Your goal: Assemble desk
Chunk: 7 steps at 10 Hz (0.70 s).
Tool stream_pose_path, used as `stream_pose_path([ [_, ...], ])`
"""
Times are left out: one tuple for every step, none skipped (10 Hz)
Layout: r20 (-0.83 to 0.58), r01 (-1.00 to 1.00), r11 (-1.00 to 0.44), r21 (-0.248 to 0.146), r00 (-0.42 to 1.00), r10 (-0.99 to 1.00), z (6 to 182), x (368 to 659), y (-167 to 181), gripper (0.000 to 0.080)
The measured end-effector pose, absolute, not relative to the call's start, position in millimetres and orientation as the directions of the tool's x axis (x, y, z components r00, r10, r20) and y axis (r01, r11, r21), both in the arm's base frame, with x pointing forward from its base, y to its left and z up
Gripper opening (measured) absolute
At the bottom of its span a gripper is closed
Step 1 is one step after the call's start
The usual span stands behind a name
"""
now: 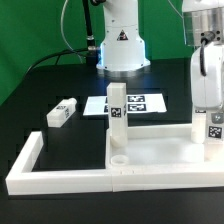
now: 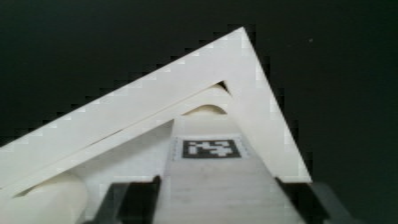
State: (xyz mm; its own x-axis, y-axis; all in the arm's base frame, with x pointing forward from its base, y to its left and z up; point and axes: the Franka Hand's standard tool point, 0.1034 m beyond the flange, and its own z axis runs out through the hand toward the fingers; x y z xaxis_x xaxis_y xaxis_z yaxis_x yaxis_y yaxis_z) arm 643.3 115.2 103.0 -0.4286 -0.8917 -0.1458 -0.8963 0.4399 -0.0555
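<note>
Black gripper fingers clench a white block leg, its square tag facing the wrist camera, directly above a pointed corner of the white desk top. In the exterior view the gripper hangs at 3 o'clock, the held leg's tag showing just below it at the desk top's corner there. A second leg stands upright on the tray at its back left corner, seemingly already fitted. A third leg lies loose on the black table at 9 o'clock. Behind sits the marker board. A fourth leg stands upright on the tray, partly hidden behind the gripper. Judging by this, roughly two legs are done, one is underway, one remains.
</note>
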Motion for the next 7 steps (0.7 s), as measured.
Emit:
stream_pose_path([
  [-0.143,-0.911,0.408,-0.06,-0.396,-0.907,102.9,643.1,115.2,0.0288],
  [-0.14,-0.928,0.367,-0.066,-0.356,-0.924,102.6,642.8,114.9,0.0401],
  [-0.121,-0.981,0.169,-0.092,-0.157,-0.98,102.7,642.7,113.7,0.054],
  [-0.106,-0.993,-0.011,-0.118,0.023,-0.994,104.9,643.8,113.6,0.054],
  [-0.08,-0.967,-0.2,-0.157,0.215,-0.973,105.7,644.9,113.0,0.063],
  [-0.071,-0.966,-0.193,-0.171,0.208,-0.976,105.4,640.3,117.7,0.0643],
  [-0.052,-0.94,-0.293,-0.173,0.306,-0.951,104.5,638.5,118.3,0.0643],
])
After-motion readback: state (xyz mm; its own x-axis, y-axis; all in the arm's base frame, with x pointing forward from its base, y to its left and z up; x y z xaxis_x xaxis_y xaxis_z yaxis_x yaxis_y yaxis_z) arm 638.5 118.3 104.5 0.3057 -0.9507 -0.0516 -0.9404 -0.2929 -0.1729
